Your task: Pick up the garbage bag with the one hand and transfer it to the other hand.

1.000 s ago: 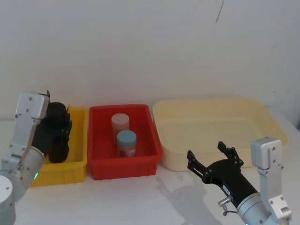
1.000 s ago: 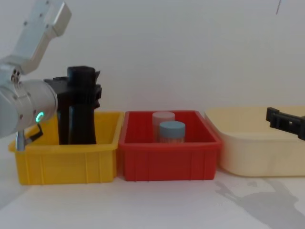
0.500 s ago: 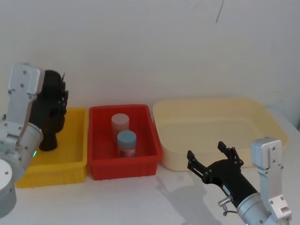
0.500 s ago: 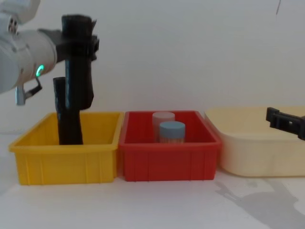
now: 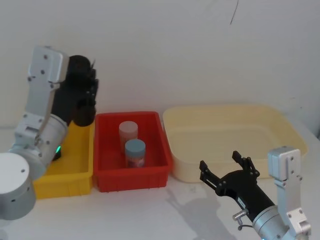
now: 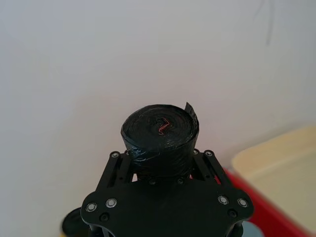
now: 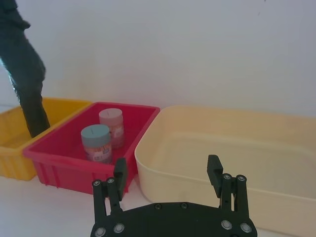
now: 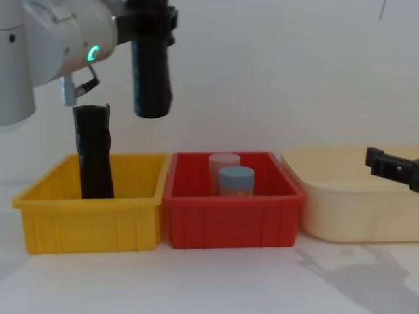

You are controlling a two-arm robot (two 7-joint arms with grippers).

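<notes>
- The garbage bag (image 8: 152,78) was held upright in the air by the left gripper (image 6: 163,170), with the jaws clamped against its upper part.
- Its lower end was seen well above the yellow bin (image 8: 91,222), over the end beside the red bin (image 8: 232,226).
- A second black roll (image 8: 93,154) was stood upright inside the yellow bin.
- A blue-lidded jar (image 8: 236,183) and a pale-lidded jar (image 8: 224,160) were set together in the red bin.
- The right gripper (image 7: 168,170) was held low before the cream tub (image 7: 197,182), jaws spread wide, nothing gripped.
</notes>
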